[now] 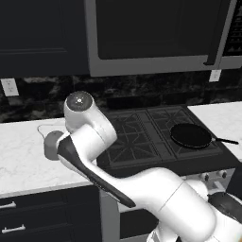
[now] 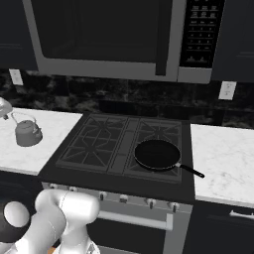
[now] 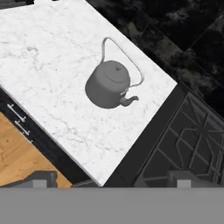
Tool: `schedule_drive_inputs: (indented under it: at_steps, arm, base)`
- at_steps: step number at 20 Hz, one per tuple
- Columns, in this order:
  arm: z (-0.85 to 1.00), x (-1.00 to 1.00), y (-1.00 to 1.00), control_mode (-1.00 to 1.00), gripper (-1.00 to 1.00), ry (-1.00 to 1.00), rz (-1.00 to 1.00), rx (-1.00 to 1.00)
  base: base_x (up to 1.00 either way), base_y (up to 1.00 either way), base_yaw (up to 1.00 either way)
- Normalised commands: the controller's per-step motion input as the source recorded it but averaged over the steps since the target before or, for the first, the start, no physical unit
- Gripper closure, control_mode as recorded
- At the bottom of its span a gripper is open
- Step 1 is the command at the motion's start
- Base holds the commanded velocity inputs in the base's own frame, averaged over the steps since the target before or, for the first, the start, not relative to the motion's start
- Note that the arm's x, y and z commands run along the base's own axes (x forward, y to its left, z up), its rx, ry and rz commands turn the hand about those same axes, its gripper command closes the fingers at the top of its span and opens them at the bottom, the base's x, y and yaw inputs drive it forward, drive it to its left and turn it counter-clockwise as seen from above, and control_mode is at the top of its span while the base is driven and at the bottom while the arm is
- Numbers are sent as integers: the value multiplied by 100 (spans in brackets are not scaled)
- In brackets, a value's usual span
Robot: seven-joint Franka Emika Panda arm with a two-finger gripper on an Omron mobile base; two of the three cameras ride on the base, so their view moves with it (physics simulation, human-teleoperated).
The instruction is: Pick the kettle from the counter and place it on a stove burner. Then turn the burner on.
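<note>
The kettle (image 3: 108, 84) sits upright on the white marble surface (image 3: 52, 74), spout toward four o'clock in the hand view, near the stove (image 2: 119, 144). Jaws released and spread wide, hovering above, touching nothing. A black frying pan (image 2: 157, 154) sits on the stove's front right burner.

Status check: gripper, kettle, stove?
Gripper open, above the kettle. Kettle upright on counter, untouched. Pan on front right burner; other burners bare.

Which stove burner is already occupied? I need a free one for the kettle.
The front right burner: the flat black frying pan sits on it; the other grates are bare.
</note>
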Motion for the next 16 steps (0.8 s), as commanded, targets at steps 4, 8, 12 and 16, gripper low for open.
schedule_drive_inputs:
  at_steps: [4, 8, 12, 16]
  arm:
    - [0, 32, 0, -100, -100, 13, 1, -1]
    - [-48, 26, 1, -100, -100, -1, 2, -19]
    - [-14, 40, 6, -100, -100, -1, 0, -10]
    - [0, 52, 13, -100, -100, 0, 0, -4]
  base:
    - [0, 0, 0]
    - [0, 0, 0]
    - [0, 0, 0]
    - [0, 0, 0]
